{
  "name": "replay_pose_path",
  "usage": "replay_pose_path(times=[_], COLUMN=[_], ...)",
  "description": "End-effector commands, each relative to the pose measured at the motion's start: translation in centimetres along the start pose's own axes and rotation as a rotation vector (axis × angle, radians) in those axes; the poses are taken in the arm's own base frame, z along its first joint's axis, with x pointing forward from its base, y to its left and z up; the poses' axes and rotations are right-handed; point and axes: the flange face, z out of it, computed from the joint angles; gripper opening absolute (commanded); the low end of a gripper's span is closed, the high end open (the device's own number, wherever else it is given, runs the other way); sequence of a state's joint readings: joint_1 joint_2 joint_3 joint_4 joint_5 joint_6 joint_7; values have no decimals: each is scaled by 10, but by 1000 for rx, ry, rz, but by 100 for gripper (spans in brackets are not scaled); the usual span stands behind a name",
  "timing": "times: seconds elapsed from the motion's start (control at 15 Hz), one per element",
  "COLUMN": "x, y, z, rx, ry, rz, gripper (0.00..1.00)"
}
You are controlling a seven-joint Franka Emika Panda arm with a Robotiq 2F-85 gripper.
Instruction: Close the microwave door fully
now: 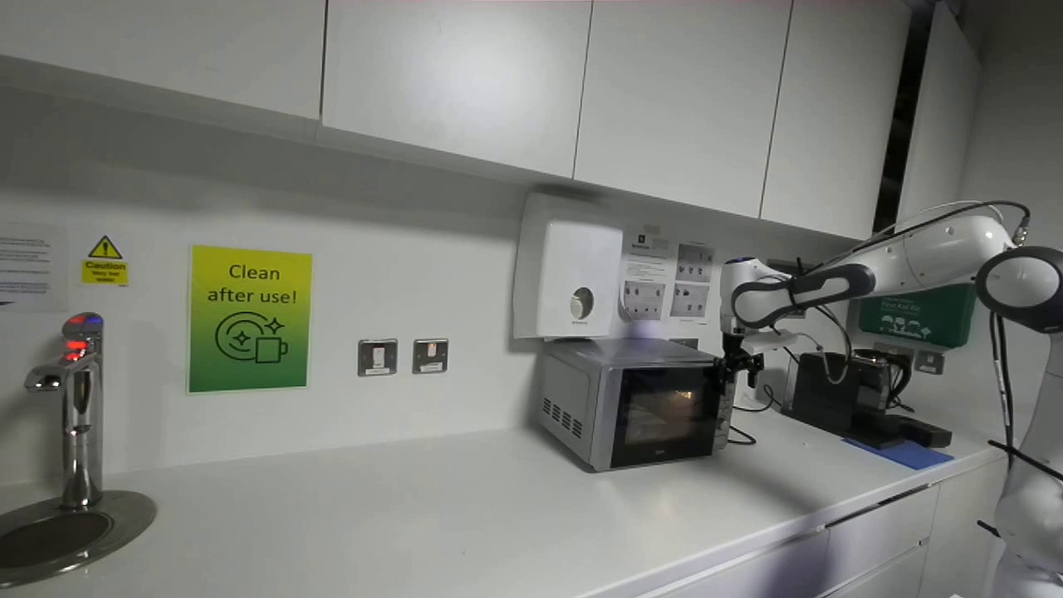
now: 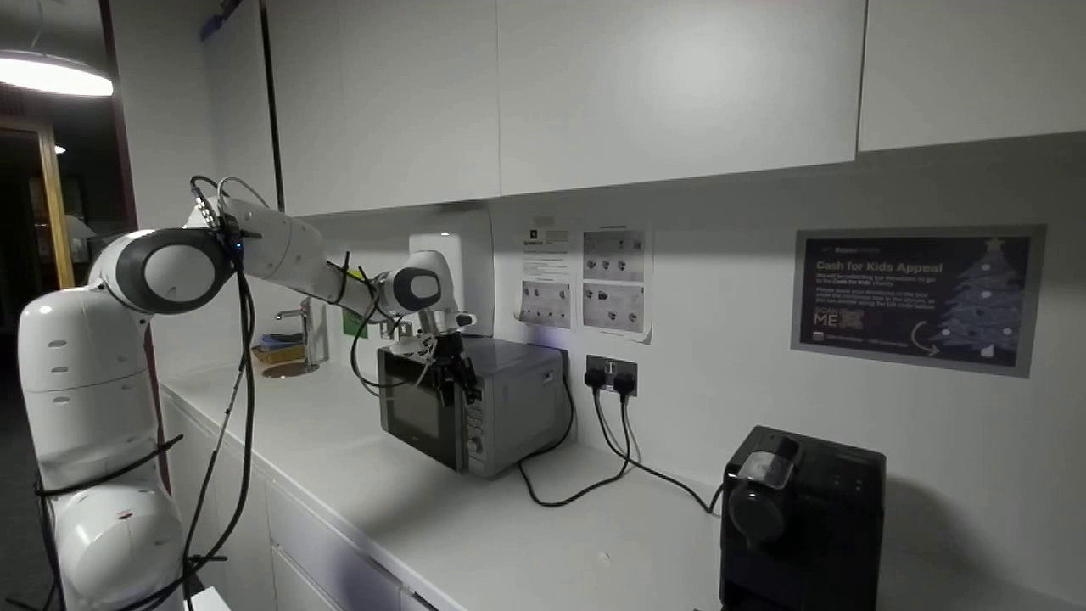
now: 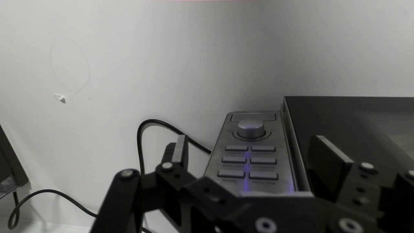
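Observation:
The silver-grey microwave (image 1: 568, 390) (image 2: 530, 395) sits on the countertop with its interior lit. Its dark glass microwave door (image 1: 644, 428) (image 2: 413, 407) lies roughly along the front in both exterior views. In the wrist view, the door (image 3: 362, 116) has an edge standing slightly proud of the control panel (image 3: 281, 145), with a narrow dark slot between them. My gripper (image 1: 737, 378) (image 2: 458, 395) (image 3: 255, 150) is in front of the panel side, fingers wide apart and holding nothing. One finger (image 3: 330, 158) overlaps the door in view; whether it touches cannot be told.
A white dispenser (image 1: 569, 270) hangs above the microwave. Black cables (image 2: 564, 502) loop over the counter toward a coffee machine (image 2: 806, 509). Wall cabinets (image 1: 681, 108) overhang the counter (image 1: 465, 515). A sink tap (image 1: 81, 415) stands at the far end.

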State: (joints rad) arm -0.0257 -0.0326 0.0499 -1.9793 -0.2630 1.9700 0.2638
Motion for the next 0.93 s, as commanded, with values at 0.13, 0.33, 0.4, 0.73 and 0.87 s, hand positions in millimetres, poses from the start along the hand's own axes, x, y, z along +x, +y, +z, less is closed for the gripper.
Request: replay_pose_path(times=[0.13,0.33,0.4,0.73,0.87], x=[5,-6,-11,-40,-55], y=[-5,-24,-33,-72,-82], z=[-9,-15,-17,-39,-52], rx=[-19,-7,-1,69,122], ry=[24,25,28,15,6], rz=[-15,-51,-68,-120,-113], gripper=[100,100,100,100,100])
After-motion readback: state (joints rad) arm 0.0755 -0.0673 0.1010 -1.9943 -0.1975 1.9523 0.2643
